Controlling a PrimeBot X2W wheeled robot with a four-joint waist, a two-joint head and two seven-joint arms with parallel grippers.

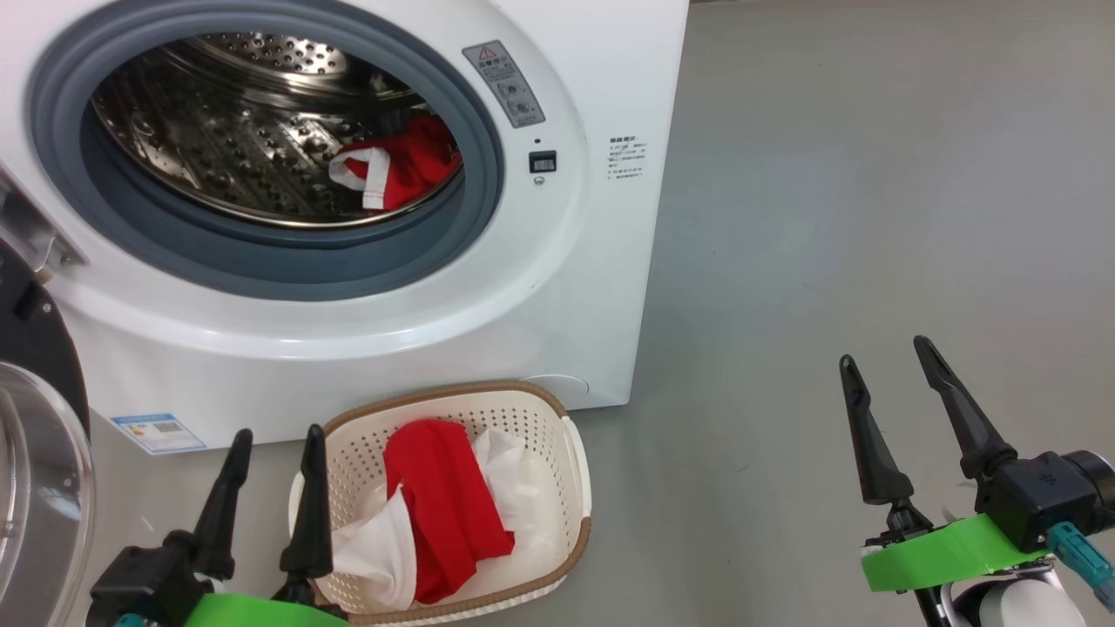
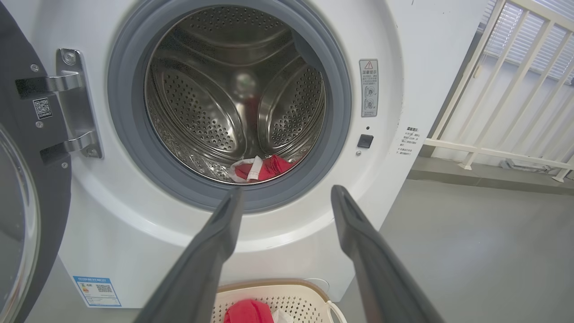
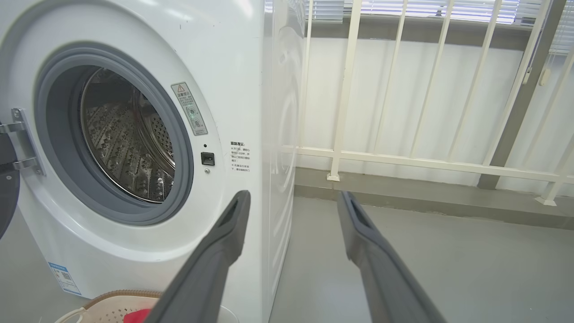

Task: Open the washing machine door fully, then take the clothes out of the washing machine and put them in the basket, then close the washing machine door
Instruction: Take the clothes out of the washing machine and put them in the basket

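Left gripper (image 1: 279, 431) and right gripper (image 1: 883, 349) gape empty; the red garment (image 1: 405, 170) deep ahead could snag on the gasket (image 1: 287, 261) or miss the basket (image 1: 453, 394) just below the left gripper.

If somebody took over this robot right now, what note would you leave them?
Left gripper: open, empty, by the basket.
Right gripper: open, empty, over the floor.
Washing machine door: swung open at the left.
Done: red and white clothes lie in the basket.
Left: move the red and white garment out of the washing machine into the basket, then close the door.
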